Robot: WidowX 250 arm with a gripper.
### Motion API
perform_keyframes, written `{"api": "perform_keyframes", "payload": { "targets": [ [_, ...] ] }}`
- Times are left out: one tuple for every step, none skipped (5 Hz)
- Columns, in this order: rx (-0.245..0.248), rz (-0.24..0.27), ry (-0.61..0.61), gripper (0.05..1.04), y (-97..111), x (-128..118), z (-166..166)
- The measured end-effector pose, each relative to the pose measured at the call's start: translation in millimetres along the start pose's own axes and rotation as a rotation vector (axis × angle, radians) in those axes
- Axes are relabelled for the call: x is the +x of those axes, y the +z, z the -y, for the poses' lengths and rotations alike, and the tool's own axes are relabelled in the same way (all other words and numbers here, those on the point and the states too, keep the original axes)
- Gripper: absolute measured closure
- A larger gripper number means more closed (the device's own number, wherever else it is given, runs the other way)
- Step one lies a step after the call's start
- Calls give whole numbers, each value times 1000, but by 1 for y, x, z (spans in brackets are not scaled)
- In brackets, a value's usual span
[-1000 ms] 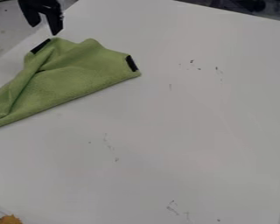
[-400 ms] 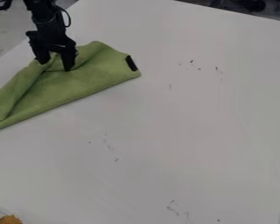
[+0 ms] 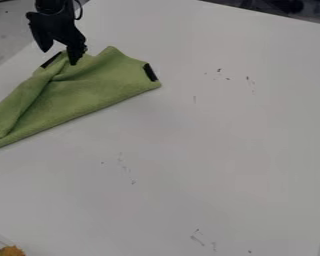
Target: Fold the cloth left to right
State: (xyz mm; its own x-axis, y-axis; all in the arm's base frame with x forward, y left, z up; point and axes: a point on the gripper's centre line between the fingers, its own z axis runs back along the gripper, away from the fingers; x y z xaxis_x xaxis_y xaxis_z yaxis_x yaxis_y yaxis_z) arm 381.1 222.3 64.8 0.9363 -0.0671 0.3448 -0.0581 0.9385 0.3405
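The gripper [image 3: 59, 56] hangs at the upper left, over the back edge of the cloth, its two fingers spread apart with nothing seen between them. One finger overlaps the cloth's top part in view; whether it touches is unclear. The green cloth [image 3: 89, 90] lies at the left of the white table, creased and partly folded, with a long ridge running from its top toward the lower left. Black patches mark its corners at the top, the right and the far left, where the cloth runs to the view's edge.
The white table [image 3: 203, 135] stretches to the right and front, with small dark marks on its surface. An orange-yellow object [image 3: 12, 251] sits at the bottom left corner. Beyond the table's back edge, dark items stand at the upper right.
The gripper came down onto the cloth's top part, then rose and shifted slightly back without it. The top of the cloth is rumpled a little differently.
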Motion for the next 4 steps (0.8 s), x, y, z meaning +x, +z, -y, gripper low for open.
{"api": "perform_keyframes", "payload": {
  "targets": [
    [58, 41, -26, 85, 19, 12, -3],
    [-32, -15, 40, 85, 20, 4, 12],
    [-95, -44, 99, 85, 15, -7, 27],
    [-113, -63, 140, 85, 12, -12, 32]
  ]
}}
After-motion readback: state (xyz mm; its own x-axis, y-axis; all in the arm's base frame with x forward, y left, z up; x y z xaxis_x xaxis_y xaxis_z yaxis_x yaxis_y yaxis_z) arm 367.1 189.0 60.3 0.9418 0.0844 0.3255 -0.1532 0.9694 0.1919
